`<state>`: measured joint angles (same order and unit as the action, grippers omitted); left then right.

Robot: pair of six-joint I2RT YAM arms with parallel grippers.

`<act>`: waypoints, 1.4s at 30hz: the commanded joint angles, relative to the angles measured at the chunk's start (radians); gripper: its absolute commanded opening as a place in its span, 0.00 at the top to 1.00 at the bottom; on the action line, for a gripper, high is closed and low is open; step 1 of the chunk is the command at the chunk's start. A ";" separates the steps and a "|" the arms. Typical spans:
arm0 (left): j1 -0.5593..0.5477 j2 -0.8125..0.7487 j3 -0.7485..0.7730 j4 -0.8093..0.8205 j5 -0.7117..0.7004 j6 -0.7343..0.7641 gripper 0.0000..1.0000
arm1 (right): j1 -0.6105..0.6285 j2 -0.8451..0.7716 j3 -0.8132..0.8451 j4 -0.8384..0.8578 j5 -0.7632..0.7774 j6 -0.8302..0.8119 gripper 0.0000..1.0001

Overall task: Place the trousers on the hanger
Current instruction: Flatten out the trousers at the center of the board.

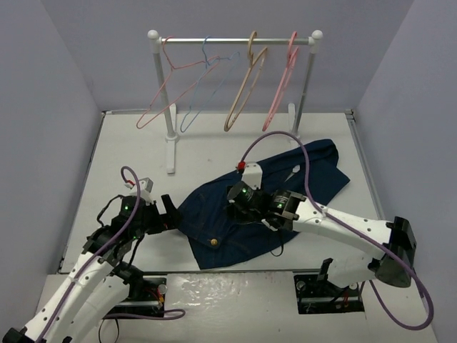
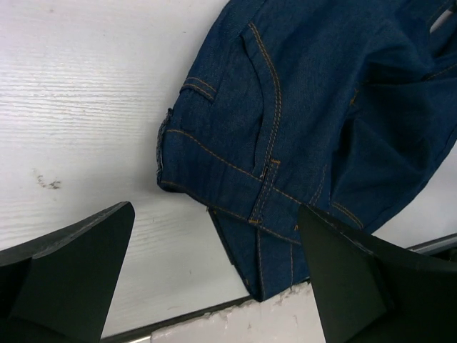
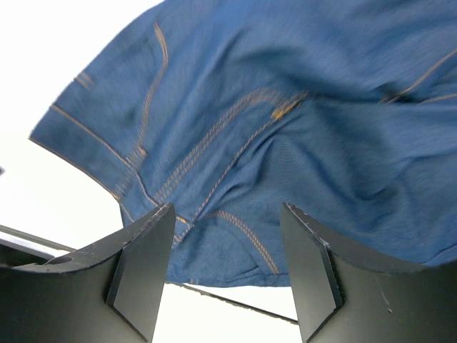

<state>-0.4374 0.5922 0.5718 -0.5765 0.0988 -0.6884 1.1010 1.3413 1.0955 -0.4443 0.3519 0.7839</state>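
My left gripper [image 2: 214,214] is spread wide and holds nothing; it sits low over the white table [image 1: 128,150], just beside the waistband corner of the trousers [image 1: 214,232]. My right gripper [image 3: 227,214] is also released, its fingers [image 3: 143,264] parted above the seat seams of the denim. I cannot tell whether they touch the cloth. The trousers lie crumpled flat on the table, stretching from the near edge toward the far right. The hanger [image 1: 246,86] hangs well apart from them on the rack [image 1: 235,41] at the back, crowded between a light-blue hanger [image 1: 203,86] on one side and a pink hanger [image 1: 282,82] on the other. A second pink hanger [image 1: 161,96] hangs by the left post.
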 commanded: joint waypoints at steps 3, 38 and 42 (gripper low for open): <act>0.003 0.130 -0.027 0.263 -0.015 -0.090 0.05 | -0.038 -0.153 -0.027 0.030 0.060 -0.029 0.42; 0.006 0.247 0.534 0.004 -0.317 0.379 1.00 | -0.075 -0.271 -0.086 0.052 0.176 -0.061 0.41; 0.061 0.315 0.483 0.036 -0.396 0.409 0.89 | -0.077 -0.271 -0.090 0.052 0.174 -0.055 0.41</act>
<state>-0.4315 0.8106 1.0875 -0.5210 -0.1502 -0.3860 1.0283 1.0878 0.9756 -0.4281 0.4719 0.7310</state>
